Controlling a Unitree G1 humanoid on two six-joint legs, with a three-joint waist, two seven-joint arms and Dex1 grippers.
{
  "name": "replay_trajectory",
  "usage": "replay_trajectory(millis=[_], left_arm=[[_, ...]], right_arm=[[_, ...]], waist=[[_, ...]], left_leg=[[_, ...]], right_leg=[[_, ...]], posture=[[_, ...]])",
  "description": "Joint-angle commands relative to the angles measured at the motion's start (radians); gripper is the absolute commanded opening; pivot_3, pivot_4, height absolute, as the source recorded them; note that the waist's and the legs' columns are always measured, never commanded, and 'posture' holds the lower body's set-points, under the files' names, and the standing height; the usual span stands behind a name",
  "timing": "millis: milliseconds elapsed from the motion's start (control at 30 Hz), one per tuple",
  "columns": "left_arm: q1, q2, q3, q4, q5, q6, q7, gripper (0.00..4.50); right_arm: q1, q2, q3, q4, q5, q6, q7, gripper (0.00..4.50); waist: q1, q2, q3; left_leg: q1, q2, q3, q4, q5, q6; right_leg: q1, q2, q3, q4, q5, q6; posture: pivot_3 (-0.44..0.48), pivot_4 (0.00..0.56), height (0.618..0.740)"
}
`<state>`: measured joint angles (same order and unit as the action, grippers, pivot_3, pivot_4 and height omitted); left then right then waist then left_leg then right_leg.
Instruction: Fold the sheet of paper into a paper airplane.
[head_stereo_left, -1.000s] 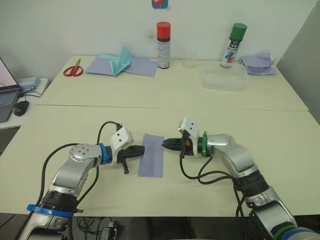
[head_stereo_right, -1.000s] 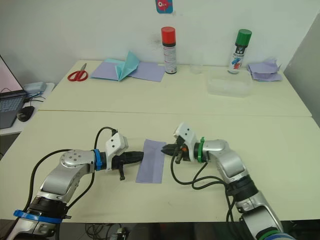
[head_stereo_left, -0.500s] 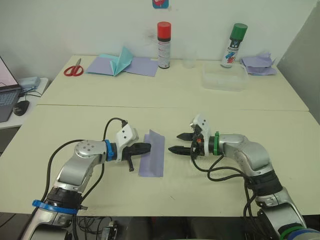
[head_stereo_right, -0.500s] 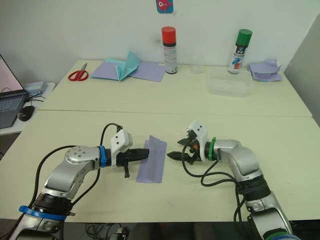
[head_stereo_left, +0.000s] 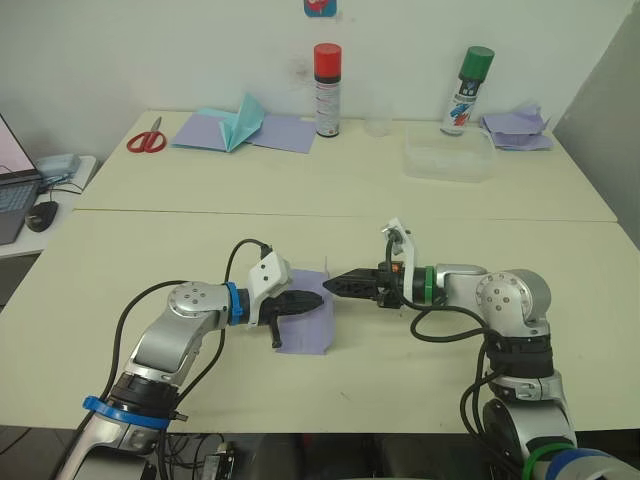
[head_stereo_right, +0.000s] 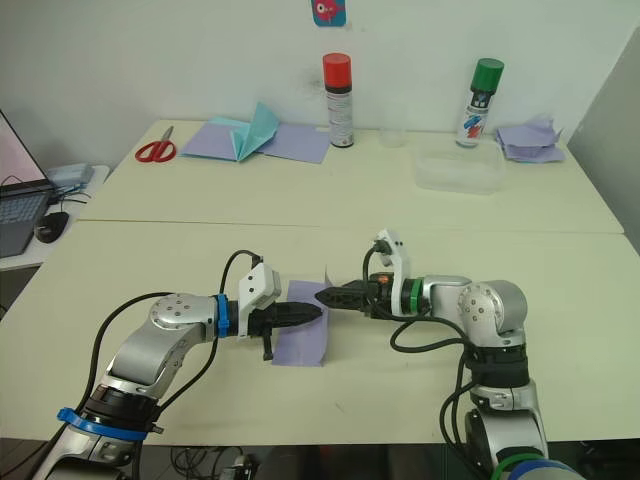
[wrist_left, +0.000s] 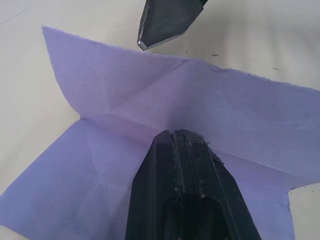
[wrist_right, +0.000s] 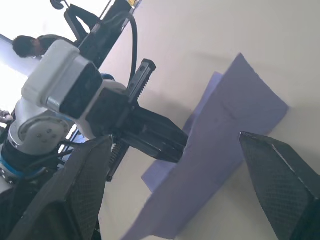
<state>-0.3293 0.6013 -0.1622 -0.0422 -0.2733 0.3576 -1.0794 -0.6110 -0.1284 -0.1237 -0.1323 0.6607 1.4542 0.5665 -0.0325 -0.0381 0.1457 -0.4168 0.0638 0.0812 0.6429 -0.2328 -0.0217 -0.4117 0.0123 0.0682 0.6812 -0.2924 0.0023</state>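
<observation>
The sheet of paper (head_stereo_left: 304, 334) is pale lavender and lies on the near table. Its left half is flat and its right half stands up as a flap (wrist_left: 150, 95). My left gripper (head_stereo_left: 312, 299) is shut, and its tips (wrist_left: 175, 137) press into the crease at the foot of the flap. My right gripper (head_stereo_left: 333, 285) comes from the right, open, with its fingers (wrist_right: 75, 190) spread wide on either side of the flap (wrist_right: 225, 130). One of its fingertips (wrist_left: 162, 22) hovers at the flap's upper edge. I cannot tell whether it touches.
At the far edge are red scissors (head_stereo_left: 147, 138), lavender sheets with a teal paper shape (head_stereo_left: 240, 125), a red-capped can (head_stereo_left: 327, 90), a green-capped can (head_stereo_left: 467, 90), a clear container (head_stereo_left: 448, 157) and a crumpled lavender heap (head_stereo_left: 517, 128). A laptop (head_stereo_left: 12, 195) sits on the left.
My right gripper opened, drew back to the right, then returned to the paper's right edge. My left gripper slid further onto the sheet, and the right half rose into a flap.
</observation>
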Motion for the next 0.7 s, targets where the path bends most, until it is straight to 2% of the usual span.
replay_trajectory(millis=[33, 267, 333, 433, 467, 500, 667, 700], left_arm=[[-0.010, -0.006, -0.001, -0.028, -0.002, -0.019, 0.002, 0.00], [0.003, -0.003, 0.003, -0.033, 0.003, -0.021, 0.005, 0.00], [0.006, -0.001, 0.004, -0.031, 0.005, -0.022, 0.004, 0.00], [0.010, 0.000, 0.005, -0.033, 0.005, -0.022, 0.005, 0.00], [0.012, 0.001, 0.006, -0.034, 0.006, -0.022, 0.006, 0.00], [0.014, 0.002, 0.007, -0.033, 0.007, -0.023, 0.006, 0.00], [0.020, 0.006, 0.009, -0.033, 0.010, -0.025, 0.009, 0.00], [0.021, 0.007, 0.008, -0.032, 0.012, -0.026, 0.010, 0.00]], right_arm=[[-0.010, 0.022, -0.024, 0.011, 0.019, 0.043, -0.045, 4.19], [0.009, 0.016, 0.051, 0.024, -0.001, 0.022, -0.071, 4.19], [0.009, 0.016, 0.053, 0.032, 0.003, 0.017, -0.068, 3.82], [0.010, 0.015, 0.051, 0.044, 0.008, 0.016, -0.067, 2.95], [0.013, 0.015, 0.052, 0.049, 0.006, 0.015, -0.070, 2.38], [0.015, 0.016, 0.051, 0.053, 0.003, 0.015, -0.073, 2.22], [0.025, 0.017, 0.055, 0.062, -0.008, 0.002, -0.095, 0.29], [0.026, 0.017, 0.052, 0.064, -0.009, -0.001, -0.101, 0.03]], waist=[[0.000, 0.000, 0.000], [0.000, 0.000, 0.000], [0.000, 0.000, 0.000], [0.000, 0.000, 0.000], [-0.001, 0.000, 0.000], [-0.001, 0.000, 0.000], [-0.001, 0.000, 0.000], [-0.001, 0.000, 0.000]], left_leg=[[0.000, 0.000, 0.000, 0.000, 0.000, 0.000], [0.000, 0.000, 0.000, 0.000, 0.000, 0.000], [0.000, 0.000, 0.000, 0.000, 0.000, 0.000], [0.000, 0.000, 0.000, 0.000, 0.000, 0.000], [0.000, 0.000, 0.000, 0.000, 0.000, 0.000], [0.000, 0.000, 0.000, 0.000, 0.000, 0.000], [0.000, 0.000, 0.000, 0.000, 0.000, 0.000], [0.000, 0.000, 0.000, 0.000, 0.000, 0.000]], right_leg=[[0.000, 0.000, 0.000, 0.000, 0.000, 0.000], [0.000, 0.000, 0.000, 0.000, 0.000, 0.000], [0.000, 0.000, 0.000, 0.000, 0.000, 0.000], [0.000, 0.000, 0.000, 0.000, 0.000, 0.000], [0.000, 0.000, 0.000, 0.000, 0.000, 0.000], [0.000, 0.000, 0.000, 0.000, 0.000, 0.000], [0.000, 0.000, 0.000, 0.000, 0.000, 0.000], [0.000, 0.000, 0.000, 0.000, 0.000, 0.000]], posture=[[0.000, 0.150, 0.740], [0.000, 0.150, 0.740], [0.000, 0.150, 0.740], [0.000, 0.150, 0.740], [0.000, 0.150, 0.740], [0.000, 0.150, 0.740], [0.000, 0.150, 0.740], [0.000, 0.150, 0.740]])
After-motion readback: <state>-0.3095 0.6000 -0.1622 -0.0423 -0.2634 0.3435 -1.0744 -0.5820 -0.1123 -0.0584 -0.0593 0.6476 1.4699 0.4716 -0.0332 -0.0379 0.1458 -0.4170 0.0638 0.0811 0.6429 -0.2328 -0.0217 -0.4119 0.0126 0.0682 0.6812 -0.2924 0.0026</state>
